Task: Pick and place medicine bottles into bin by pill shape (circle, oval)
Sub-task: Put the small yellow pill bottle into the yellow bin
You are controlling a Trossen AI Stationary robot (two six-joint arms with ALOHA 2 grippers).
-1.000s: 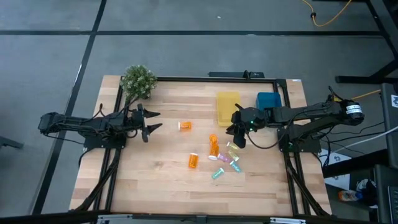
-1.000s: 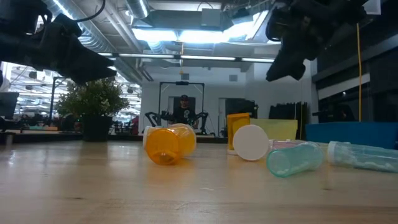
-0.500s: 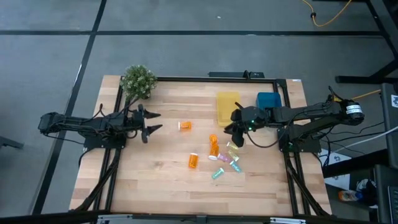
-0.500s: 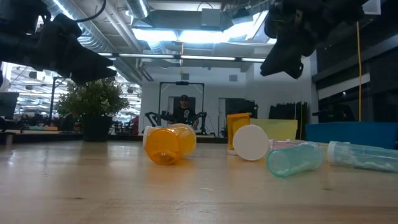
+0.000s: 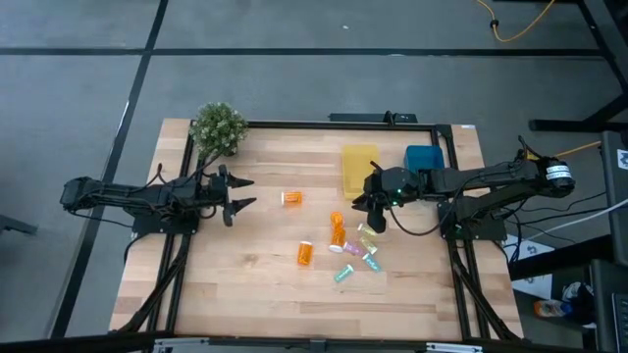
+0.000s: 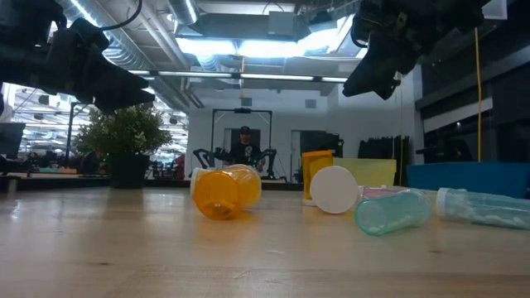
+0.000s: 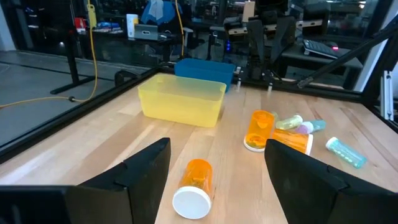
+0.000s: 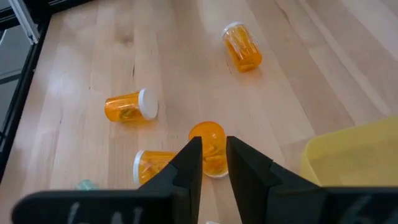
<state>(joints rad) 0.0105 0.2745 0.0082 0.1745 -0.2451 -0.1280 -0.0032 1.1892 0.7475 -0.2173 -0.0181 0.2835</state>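
Several small medicine bottles lie on the wooden table. One orange bottle [image 5: 291,198] lies on its side apart from the rest, ahead of my left gripper [image 5: 239,194], which is open and empty above the table's left part; this bottle also shows in the left wrist view [image 7: 194,184]. A cluster of orange bottles [image 5: 338,227] and pale clear bottles [image 5: 365,247] lies at the middle right. My right gripper [image 5: 373,218] hangs above the cluster with only a narrow gap between its fingers, and holds nothing. An orange bottle [image 8: 209,144] shows past that gap.
A yellow bin [image 5: 359,169] and a blue bin [image 5: 424,159] stand at the far right, behind my right arm. A small potted plant [image 5: 218,127] stands at the far left corner. A person shows in the room beyond the table [image 6: 243,145].
My right gripper has risen a little and drifted slightly toward the table's left above the bottle cluster. The bottles have not moved.
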